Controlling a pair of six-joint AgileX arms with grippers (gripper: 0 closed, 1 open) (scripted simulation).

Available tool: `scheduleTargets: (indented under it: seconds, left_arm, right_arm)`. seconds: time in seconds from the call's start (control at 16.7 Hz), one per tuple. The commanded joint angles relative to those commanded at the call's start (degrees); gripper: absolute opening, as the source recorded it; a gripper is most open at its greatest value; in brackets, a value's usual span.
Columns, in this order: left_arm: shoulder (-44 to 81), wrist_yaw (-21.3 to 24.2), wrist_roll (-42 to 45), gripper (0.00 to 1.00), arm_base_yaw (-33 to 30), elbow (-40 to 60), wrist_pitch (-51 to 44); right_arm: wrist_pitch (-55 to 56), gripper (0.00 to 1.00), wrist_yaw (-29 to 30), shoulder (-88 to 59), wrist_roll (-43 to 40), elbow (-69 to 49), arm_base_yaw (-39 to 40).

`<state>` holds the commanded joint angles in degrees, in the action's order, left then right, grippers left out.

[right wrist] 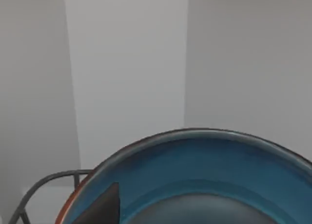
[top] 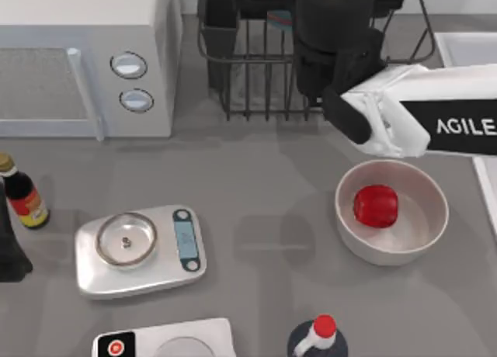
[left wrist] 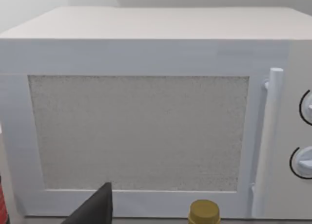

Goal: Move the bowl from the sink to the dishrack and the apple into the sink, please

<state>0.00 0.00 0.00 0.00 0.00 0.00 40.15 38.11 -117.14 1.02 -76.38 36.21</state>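
Observation:
The teal-blue bowl [right wrist: 204,175] with its red-orange line sits close in the right wrist view. A dark finger [right wrist: 105,204] of my right gripper lies against its inner wall, and the grip looks open. My right arm reaches from the right over the dishrack [top: 248,70], whose wire [right wrist: 44,182] curves beside the bowl. A teal patch of the bowl [top: 279,19] shows between the rack bars. The red apple [top: 376,206] lies in a white bowl [top: 435,233] at the right. The sink [top: 466,46] rim runs along the right edge. My left gripper [top: 12,248] is parked at the left edge.
A white microwave [top: 85,54] fills the back left, and the left wrist view faces its door [left wrist: 141,131]. A soy sauce bottle [top: 23,194], a silver scale [top: 140,248], a second device [top: 163,341] and a red-capped bottle [top: 318,334] stand along the front.

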Motion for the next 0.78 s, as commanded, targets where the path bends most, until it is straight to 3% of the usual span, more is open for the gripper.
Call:
scheduleTargets:
  seconds: [0.36, 0.78]
  left_arm:
    - [0.0, 0.0, 0.0, 1.0, 0.0, 0.0, 0.0]
    - [0.0, 0.0, 0.0, 1.0, 0.0, 0.0, 0.0]
  right_arm:
    - [-1.47, 1.0, -2.84, 3.62, 0.51, 3.4, -1.37]
    - [-10.03, 1.0, -18.78, 33.05, 1.33, 28.73, -11.25]
